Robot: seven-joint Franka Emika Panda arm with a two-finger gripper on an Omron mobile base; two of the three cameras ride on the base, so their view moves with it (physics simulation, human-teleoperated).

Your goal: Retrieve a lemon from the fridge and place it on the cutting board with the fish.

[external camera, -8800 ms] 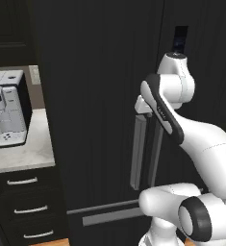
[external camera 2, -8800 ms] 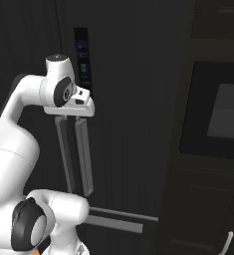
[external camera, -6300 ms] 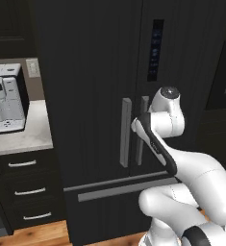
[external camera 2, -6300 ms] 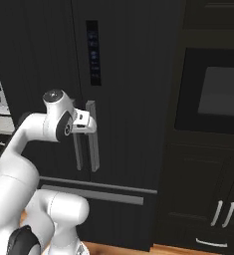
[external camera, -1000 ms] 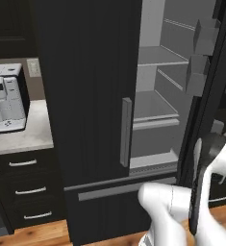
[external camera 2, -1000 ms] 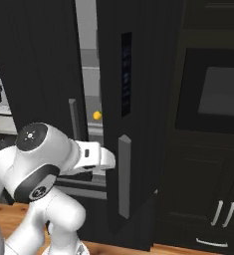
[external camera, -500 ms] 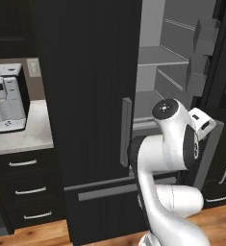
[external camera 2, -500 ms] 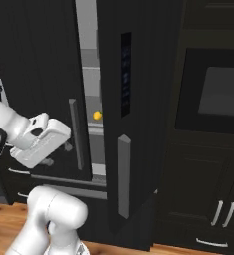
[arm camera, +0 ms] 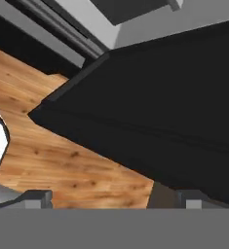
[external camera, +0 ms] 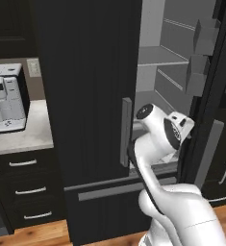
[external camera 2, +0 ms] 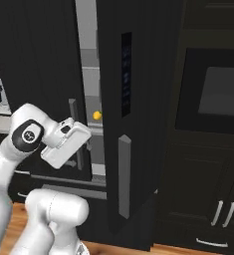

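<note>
Fridge (external camera: 85, 72): tall, black, French-door type. Left door shut, with a long grey bar handle (external camera: 126, 132) along its inner edge. Right door (external camera 2: 138, 99) swung open towards the robot, carrying a dark display strip on its face and its own grey bar handle (external camera 2: 124, 177) below. Bottom drawer (external camera: 119, 190) shut, with a horizontal grey handle.

Interior: light grey, shelved; door bins (external camera: 201, 57) visible on the inside of the open door in the left base view.

Lemon (external camera 2: 96, 115): small, yellow-orange, resting on a shelf inside the fridge, seen through the gap between the doors in the right base view (well back from the robot's hand).

Gripper (arm camera: 113, 199): fingers (arm camera: 35, 198) spread wide, nothing between them. The hand view looks down along them at the bottom edge of the open door and the wooden floor (arm camera: 62, 155). The hand sits low in front of the fridge opening, beside the left door handle in the right base view.

Desk (external camera: 18, 137): light grey top to the left of the fridge, carrying a white and black coffee machine (external camera: 6, 103).

Cabinets: dark drawers (external camera: 25, 192) with silver handles under the desk; a built-in oven (external camera 2: 218, 94) and dark cabinet doors (external camera 2: 215, 199) to the right of the fridge.
</note>
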